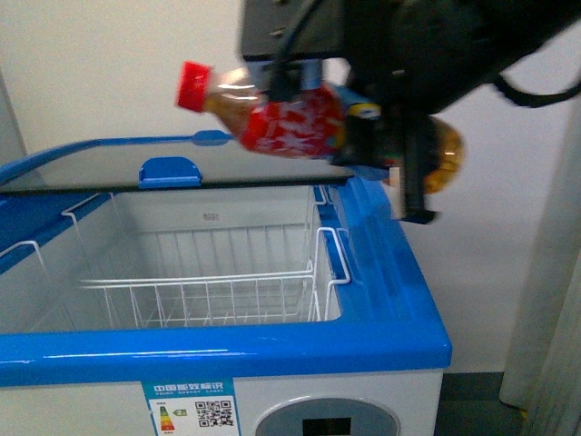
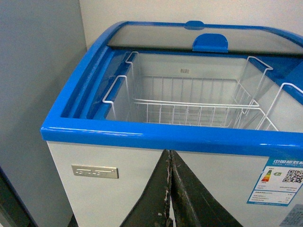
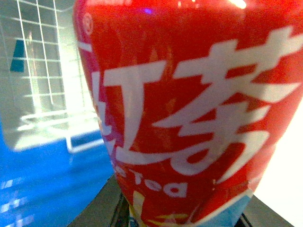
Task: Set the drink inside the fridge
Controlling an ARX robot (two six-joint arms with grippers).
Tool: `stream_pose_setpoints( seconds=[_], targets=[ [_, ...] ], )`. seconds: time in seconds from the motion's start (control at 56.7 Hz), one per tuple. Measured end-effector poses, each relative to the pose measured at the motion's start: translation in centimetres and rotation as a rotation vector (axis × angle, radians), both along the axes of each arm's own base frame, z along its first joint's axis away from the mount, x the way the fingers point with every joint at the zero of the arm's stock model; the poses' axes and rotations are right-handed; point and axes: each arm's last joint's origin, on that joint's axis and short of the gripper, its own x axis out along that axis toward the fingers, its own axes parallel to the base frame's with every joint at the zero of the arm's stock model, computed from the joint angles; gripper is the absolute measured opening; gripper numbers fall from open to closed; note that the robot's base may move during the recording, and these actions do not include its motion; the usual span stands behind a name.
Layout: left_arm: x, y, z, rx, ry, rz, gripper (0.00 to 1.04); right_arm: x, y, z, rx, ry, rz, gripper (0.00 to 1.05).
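The right gripper (image 1: 368, 136) holds the drink (image 1: 290, 123) tight on its side, so it should move toward eight o'clock, over the wire basket (image 1: 218, 291) in the fridge (image 1: 399, 304), before letting go.

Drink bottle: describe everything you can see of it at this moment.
The drink bottle is small, clear plastic, holding amber liquid seen at its neck and base. It has a red screw cap and a red wrap label with white characters and the word Tea. It lies nearly level, cap a little raised and toward the robot's left, clamped around its lower body by the right gripper. It hangs over the right side of the open fridge, touching nothing else.
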Motion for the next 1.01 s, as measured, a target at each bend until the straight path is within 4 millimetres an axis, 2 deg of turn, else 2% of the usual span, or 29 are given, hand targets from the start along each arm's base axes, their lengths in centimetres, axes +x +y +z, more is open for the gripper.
stream_pose_setpoints(
  seconds=[0.053,0.176,0.353,0.459,0.758,1.005],
  targets=[
    [-0.1,0.0,0.0,0.000,-0.009,0.000,0.03,1.3,2.1,-0.5,-0.013,0.001,0.029,0.35],
    [-0.1,0.0,-0.1,0.000,-0.011,0.000,0.03,3.4,5.3,-1.9,-0.031,0.012,0.075,0.35],
    [-0.1,0.0,-0.5,0.000,-0.013,0.000,0.03,6.0,8.3,-4.8,-0.049,0.027,0.088,0.35],
    [-0.1,0.0,-1.3,0.000,-0.010,0.000,0.03,7.4,9.0,-6.3,-0.060,0.033,0.077,0.35],
    [-0.2,0.0,-1.3,0.002,-0.014,-0.001,0.03,10.1,10.0,-10.7,-0.083,0.052,0.056,0.35],
    [-0.2,0.0,-1.3,0.002,-0.014,-0.001,0.03,11.1,10.2,-13.3,-0.087,0.053,0.048,0.35]
  ],
)
